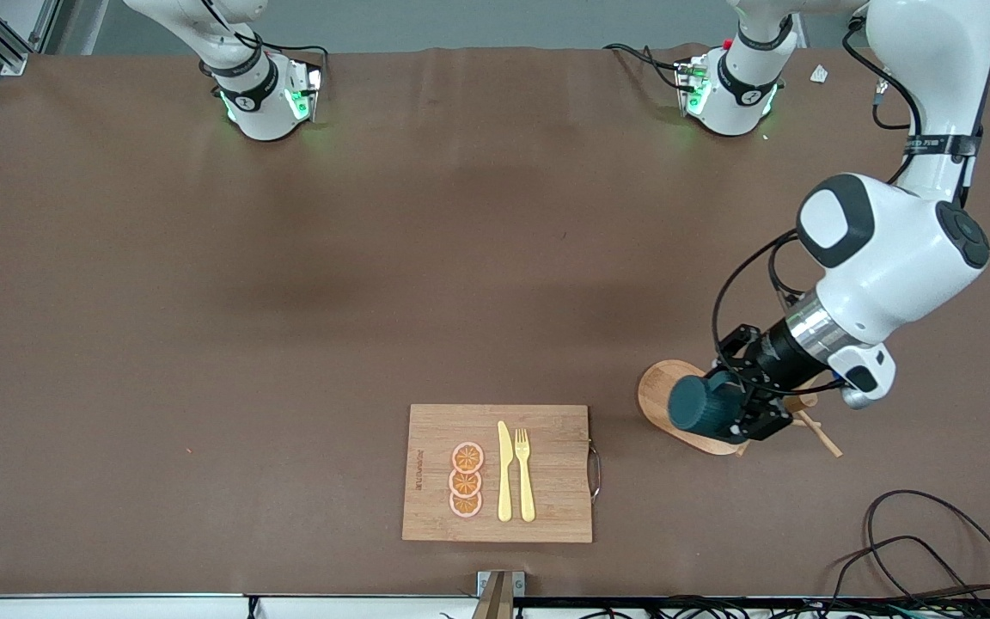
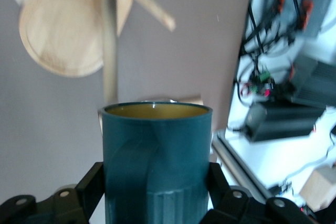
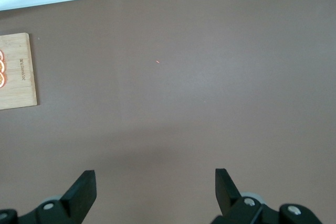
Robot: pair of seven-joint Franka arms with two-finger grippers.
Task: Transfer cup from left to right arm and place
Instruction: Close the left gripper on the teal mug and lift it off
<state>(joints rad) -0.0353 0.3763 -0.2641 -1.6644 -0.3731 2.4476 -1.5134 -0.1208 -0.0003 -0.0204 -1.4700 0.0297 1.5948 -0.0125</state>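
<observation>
Wide brown table (image 1: 203, 301), mostly bare, with both arm bases along its edge farthest from the front camera

Large white left arm (image 1: 890, 249) reaching down toward its own end of the table. Right arm (image 1: 246, 77) drawn back near its base, waiting

Bamboo cutting board (image 1: 555, 430) near the front camera's edge of the table, carrying a yellow knife (image 1: 504, 473), a yellow fork (image 1: 525, 477) and three round orange slices (image 1: 466, 480) in a row

Wooden peg rack (image 1: 663, 391) with a round base, toward the left arm's end of the table, its pegs sticking out past the arm's wrist

Left end effector (image 1: 731, 404) over the rack's base, closed on the cup (image 1: 701, 404), with its black fingers (image 2: 89, 184) pressed against the two sides of the cup body. Cup lying sideways in the grip in the front view, dark teal outside, yellow inside at the rim in the left wrist view; apparently lifted clear of the pegs, though contact with the rack hard to rule out from the front view

Right end effector (image 3: 155, 190) spread wide over bare table, holding nothing

Judged early in the task: cup gripped by the left arm, so pick-up looks done. Left to do: carrying the cup toward the middle, bringing the right arm in to meet it, handing over, letting go with the left, and setting the cup down
</observation>
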